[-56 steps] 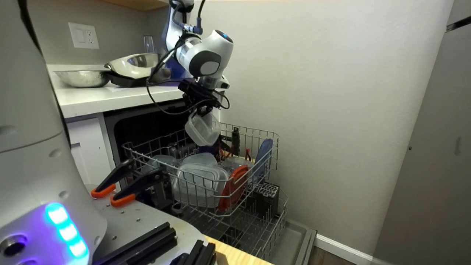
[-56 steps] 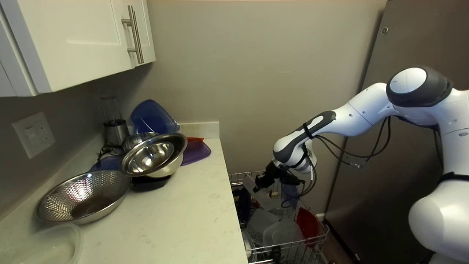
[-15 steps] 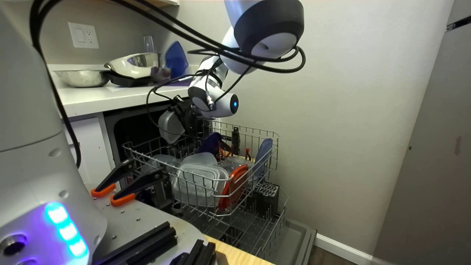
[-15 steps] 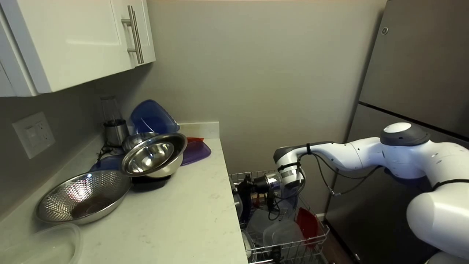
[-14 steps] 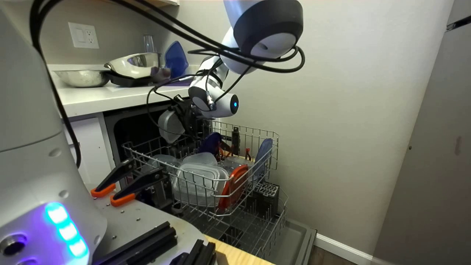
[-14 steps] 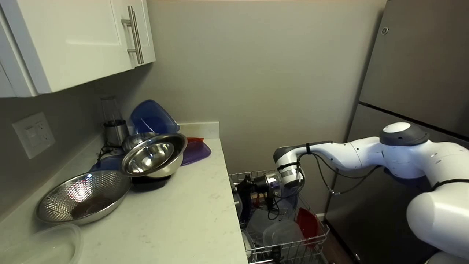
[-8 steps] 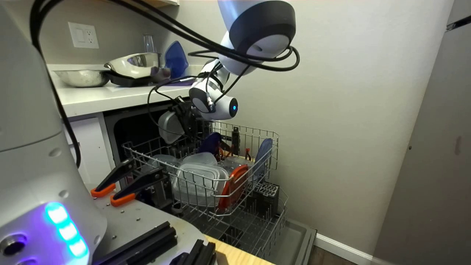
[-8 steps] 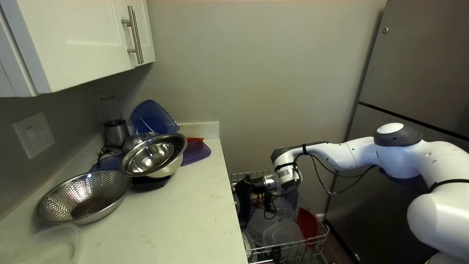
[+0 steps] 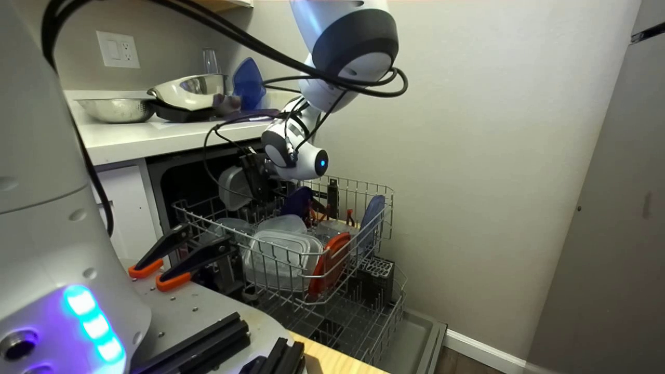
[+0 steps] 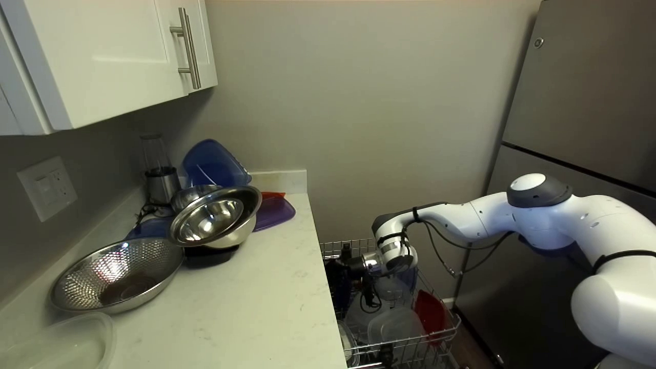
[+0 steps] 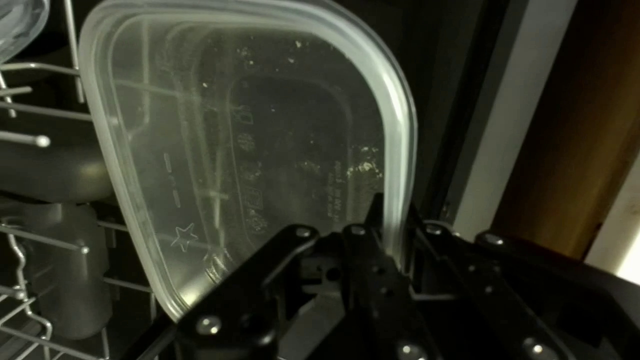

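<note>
In the wrist view, the pincer was clamped on one wall of a clear plastic container, which showed pale specks. Wire tines stuck out near its far side. Because the hold looked confined to a single edge, the container could have twisted or slipped if its free rim had snagged on a tine.

In an exterior view, the container hung tilted over the back of the upper rack, by the dark dishwasher opening and lower than the tabletop. A careless upward pull could have knocked it against the tabletop's front edge. A slack black cable looped past it and might have caught on the wires. Clear plasticware and a red plastic piece sat nearer the rack's front.

In an exterior view, the pincer was a dark shape just beyond the tabletop's side; the held container could not be made out. Steel bowls and a colander stood on the tabletop.
</note>
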Robot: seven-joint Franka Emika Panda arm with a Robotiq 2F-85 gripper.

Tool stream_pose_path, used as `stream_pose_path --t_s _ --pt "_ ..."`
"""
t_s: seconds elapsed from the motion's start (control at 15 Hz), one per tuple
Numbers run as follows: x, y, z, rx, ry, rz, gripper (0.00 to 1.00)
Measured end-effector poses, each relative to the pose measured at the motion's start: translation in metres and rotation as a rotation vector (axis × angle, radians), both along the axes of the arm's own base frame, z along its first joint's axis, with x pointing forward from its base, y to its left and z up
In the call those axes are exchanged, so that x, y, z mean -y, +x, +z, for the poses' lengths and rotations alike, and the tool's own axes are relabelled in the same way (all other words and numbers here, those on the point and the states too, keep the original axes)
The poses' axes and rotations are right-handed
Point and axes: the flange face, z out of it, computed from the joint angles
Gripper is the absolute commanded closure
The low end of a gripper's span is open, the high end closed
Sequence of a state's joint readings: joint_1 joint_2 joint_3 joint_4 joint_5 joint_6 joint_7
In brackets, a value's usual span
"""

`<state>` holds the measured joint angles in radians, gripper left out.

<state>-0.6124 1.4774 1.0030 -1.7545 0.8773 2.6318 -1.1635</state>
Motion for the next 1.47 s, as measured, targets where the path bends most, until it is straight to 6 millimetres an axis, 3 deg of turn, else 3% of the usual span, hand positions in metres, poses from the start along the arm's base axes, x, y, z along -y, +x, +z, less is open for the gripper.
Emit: stream_pose_path --t_s 0.13,0.2,0.33,0.8,1.0,1.47 --pt "0.011 -0.002 -0.01 -0.014 -0.003 -0.033 0.94" --pt "0.017 -0.003 -0.015 -0.014 -0.006 -0.049 0.68" --pt "0.029 -0.007 -0.024 -0.008 -0.011 -0.07 0.64" --pt "0.073 -0.037 -0.048 0.013 -0.011 -0.188 0.21" --pt "0.086 -0.048 -0.034 0.052 -0.025 -0.241 0.03" --pt "0.115 -0.087 0.042 0.142 -0.186 -0.231 0.0"
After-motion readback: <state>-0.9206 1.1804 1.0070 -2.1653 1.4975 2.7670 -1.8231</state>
